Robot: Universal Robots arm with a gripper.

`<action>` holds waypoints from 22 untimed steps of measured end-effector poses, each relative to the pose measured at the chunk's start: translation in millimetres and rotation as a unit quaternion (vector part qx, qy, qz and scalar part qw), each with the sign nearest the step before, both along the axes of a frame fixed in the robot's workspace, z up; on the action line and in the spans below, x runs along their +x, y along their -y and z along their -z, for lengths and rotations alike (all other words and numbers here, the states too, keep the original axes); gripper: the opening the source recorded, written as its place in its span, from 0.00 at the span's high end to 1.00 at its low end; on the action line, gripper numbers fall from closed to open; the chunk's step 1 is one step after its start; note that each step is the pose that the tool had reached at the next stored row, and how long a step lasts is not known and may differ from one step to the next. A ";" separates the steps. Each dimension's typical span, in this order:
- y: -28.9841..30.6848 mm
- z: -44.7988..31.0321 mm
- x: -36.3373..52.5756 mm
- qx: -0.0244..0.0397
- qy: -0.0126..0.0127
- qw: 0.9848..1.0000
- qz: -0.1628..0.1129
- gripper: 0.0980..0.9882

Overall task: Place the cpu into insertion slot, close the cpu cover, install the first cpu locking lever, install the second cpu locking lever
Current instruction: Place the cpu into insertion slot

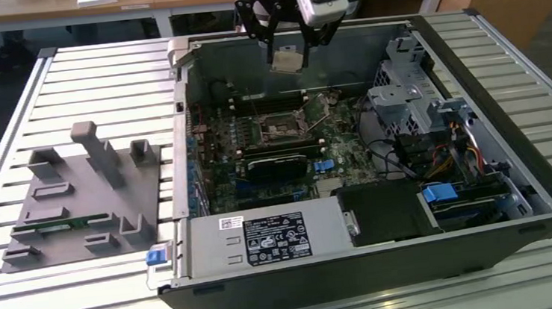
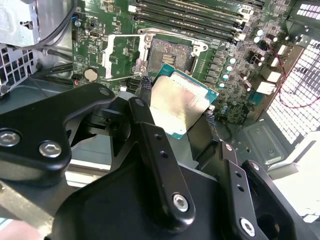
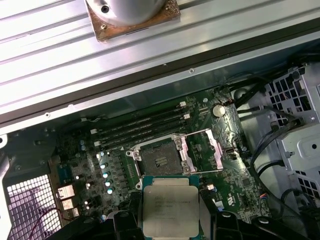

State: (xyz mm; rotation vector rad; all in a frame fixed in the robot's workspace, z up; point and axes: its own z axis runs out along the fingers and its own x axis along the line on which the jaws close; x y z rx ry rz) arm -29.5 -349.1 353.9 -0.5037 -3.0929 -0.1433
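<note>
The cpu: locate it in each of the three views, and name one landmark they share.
Exterior view: the cpu hangs in the pincer above the open case.
Second wrist view: the cpu is clamped in the pincer, close beside the socket.
First wrist view: the cpu shows its silvery top, next to the socket.
Shared landmark: the insertion slot, empty and ringed by green board.

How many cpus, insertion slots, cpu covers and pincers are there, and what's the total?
cpu: 1, held in the pincer
insertion slot: 1, empty
cpu cover: 1, swung open
pincer: 1
Total: 4
</note>
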 end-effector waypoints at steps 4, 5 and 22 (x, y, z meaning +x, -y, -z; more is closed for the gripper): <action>0.0 0.6 0.0 0.000 0.000 1.000 0.002 0.51; 0.0 0.8 0.0 0.000 0.000 1.000 0.002 0.51; 0.0 3.3 -0.1 0.000 0.000 1.000 0.010 0.51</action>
